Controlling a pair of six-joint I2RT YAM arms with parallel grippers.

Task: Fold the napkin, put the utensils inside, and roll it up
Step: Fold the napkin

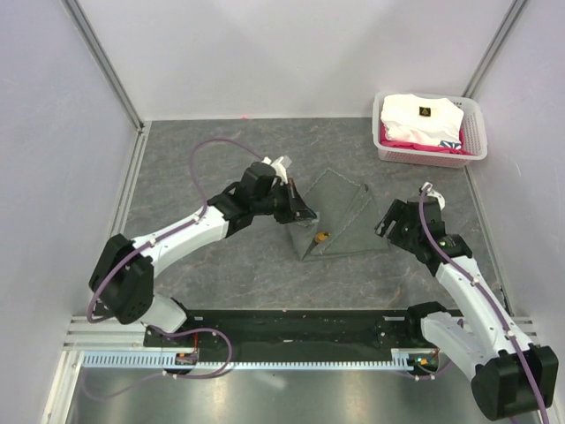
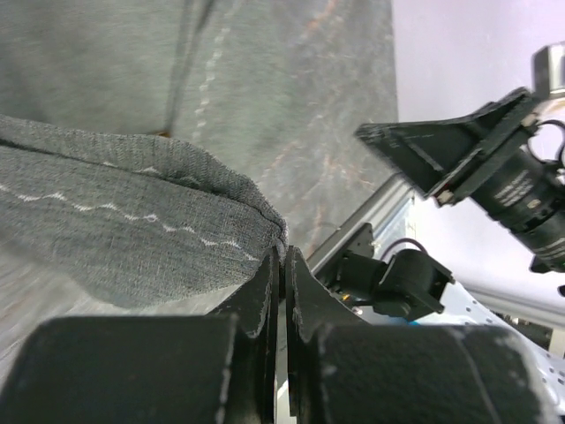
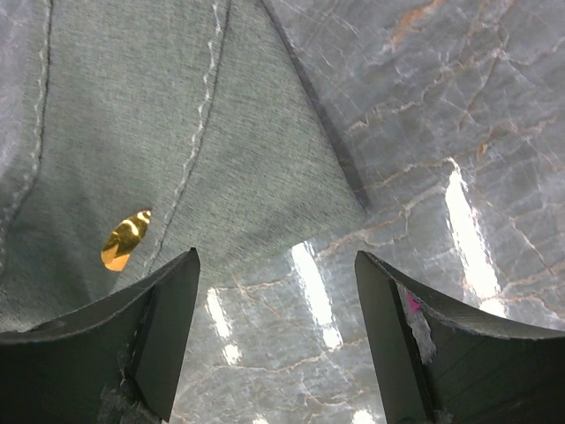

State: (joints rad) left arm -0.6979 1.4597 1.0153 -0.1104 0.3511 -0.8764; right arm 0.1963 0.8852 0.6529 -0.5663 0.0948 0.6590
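Note:
The grey-green napkin (image 1: 342,216) lies folded on the table's middle, and a fold of it (image 2: 132,234) is lifted on its left side. My left gripper (image 1: 304,215) is shut on that lifted fold, the cloth pinched right at the fingertips (image 2: 284,250). A bit of the gold spoon (image 1: 322,236) peeks out from the cloth near its front edge; the rest is covered. In the right wrist view the spoon (image 3: 126,240) glints on the napkin (image 3: 177,132). My right gripper (image 3: 275,261) hovers open over bare table just off the napkin's right corner (image 1: 386,221), holding nothing.
A white basket (image 1: 477,141) with a folded white garment (image 1: 421,119) stands at the back right. Grey walls and metal rails enclose the table. The right arm's black body (image 2: 477,155) shows across from the left wrist camera.

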